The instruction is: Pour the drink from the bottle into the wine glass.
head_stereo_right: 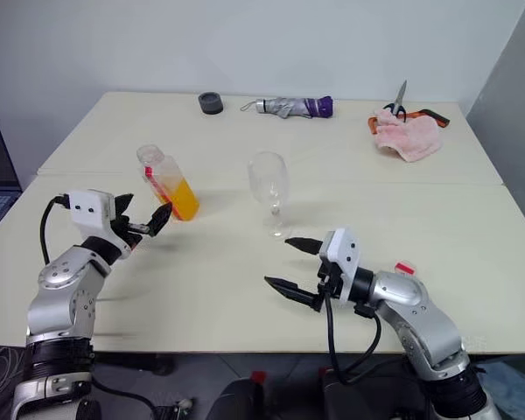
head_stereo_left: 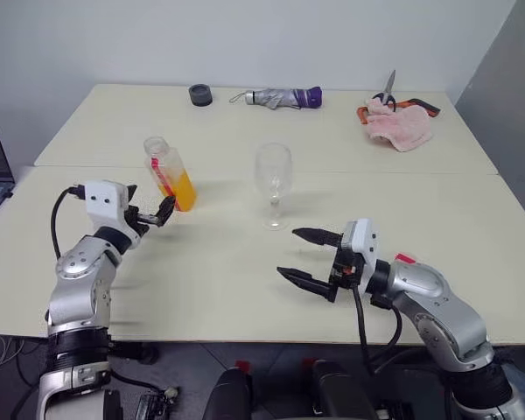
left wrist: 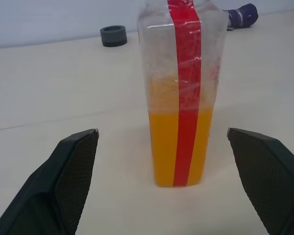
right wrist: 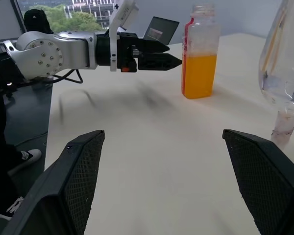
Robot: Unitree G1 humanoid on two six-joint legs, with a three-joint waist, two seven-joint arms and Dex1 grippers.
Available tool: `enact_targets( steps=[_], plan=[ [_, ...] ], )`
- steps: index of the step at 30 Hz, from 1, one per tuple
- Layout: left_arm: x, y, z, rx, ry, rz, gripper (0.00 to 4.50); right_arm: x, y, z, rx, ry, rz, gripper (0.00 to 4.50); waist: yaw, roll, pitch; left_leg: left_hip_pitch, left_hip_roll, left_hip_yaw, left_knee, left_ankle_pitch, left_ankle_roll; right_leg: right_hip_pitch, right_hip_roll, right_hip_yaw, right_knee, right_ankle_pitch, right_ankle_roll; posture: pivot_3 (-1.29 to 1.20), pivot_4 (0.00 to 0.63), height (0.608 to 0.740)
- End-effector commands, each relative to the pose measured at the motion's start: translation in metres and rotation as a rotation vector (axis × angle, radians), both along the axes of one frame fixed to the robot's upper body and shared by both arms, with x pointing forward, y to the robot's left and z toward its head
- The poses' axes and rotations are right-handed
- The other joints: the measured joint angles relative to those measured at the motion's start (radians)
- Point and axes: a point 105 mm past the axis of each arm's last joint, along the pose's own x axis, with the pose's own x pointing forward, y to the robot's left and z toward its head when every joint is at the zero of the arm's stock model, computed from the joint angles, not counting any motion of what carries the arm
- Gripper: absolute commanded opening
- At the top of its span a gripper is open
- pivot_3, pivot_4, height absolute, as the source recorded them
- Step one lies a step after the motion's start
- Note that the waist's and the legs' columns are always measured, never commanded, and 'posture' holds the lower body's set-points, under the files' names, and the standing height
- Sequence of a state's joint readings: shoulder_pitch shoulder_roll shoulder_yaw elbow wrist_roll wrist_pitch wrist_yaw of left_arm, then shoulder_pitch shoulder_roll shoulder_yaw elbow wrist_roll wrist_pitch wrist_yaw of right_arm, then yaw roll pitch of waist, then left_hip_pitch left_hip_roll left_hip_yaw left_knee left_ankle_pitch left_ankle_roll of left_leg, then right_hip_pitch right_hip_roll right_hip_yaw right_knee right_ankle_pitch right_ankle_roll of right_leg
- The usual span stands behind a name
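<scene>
Orange drink (head_stereo_left: 184,190) fills roughly the lower half of a small clear bottle (head_stereo_left: 169,172) that stands upright and uncapped on a pale cream table (head_stereo_left: 245,271), a red strip running down its side. The robot's left gripper (head_stereo_left: 151,213) is held level just short of the bottle, pointing straight at it, black fingers (left wrist: 71,166) spread wide; in the left wrist view the bottle stands between the two fingertips but beyond them, untouched. The left arm is bent at the elbow, the forearm rising from the table's near edge and the white wrist block sitting just behind the fingers.

To the right of the bottle, and apart from it, an empty wine glass (head_stereo_left: 273,178) stands upright on its foot near the middle of the table. The right gripper (head_stereo_left: 301,254) hangs low over the table in front of the glass, turned sideways so that it points toward the robot's left; its two fingers (right wrist: 78,171) are splayed and hold nothing. The silver right forearm reaches in from the near right corner.

Along the far side of the table lie a dark roll of tape, a folded grey-and-purple umbrella (head_stereo_left: 282,97), and a pink cloth (head_stereo_left: 401,126) with scissors (head_stereo_left: 386,91) resting on it.
</scene>
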State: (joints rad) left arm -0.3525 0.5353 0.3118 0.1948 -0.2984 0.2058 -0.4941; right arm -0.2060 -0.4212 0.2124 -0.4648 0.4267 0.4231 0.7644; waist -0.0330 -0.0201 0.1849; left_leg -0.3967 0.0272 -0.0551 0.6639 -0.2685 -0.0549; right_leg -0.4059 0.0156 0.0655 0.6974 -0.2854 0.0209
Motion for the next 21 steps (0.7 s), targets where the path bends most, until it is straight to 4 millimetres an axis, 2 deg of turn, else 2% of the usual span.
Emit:
enact_targets(
  steps=[1,21],
  plan=[
    [0.006,0.0,0.019,0.039,-0.051,-0.021,4.5,-0.005,0.005,0.014,0.024,-0.044,0.037,4.1,0.0,0.0,0.0,0.0,0.0,0.0,0.0,0.0,0.0,0.0,0.0,0.0,0.0,0.0,0.0,0.0,0.15,0.74],
    [0.038,-0.01,0.029,0.06,-0.062,-0.076,4.5,-0.001,0.01,0.02,0.038,-0.072,0.05,4.1,0.0,0.0,0.0,0.0,-0.001,0.0,0.001,0.0,0.0,0.0,0.0,-0.001,0.0,0.0,0.0,0.0,0.15,0.74]
  ],
)
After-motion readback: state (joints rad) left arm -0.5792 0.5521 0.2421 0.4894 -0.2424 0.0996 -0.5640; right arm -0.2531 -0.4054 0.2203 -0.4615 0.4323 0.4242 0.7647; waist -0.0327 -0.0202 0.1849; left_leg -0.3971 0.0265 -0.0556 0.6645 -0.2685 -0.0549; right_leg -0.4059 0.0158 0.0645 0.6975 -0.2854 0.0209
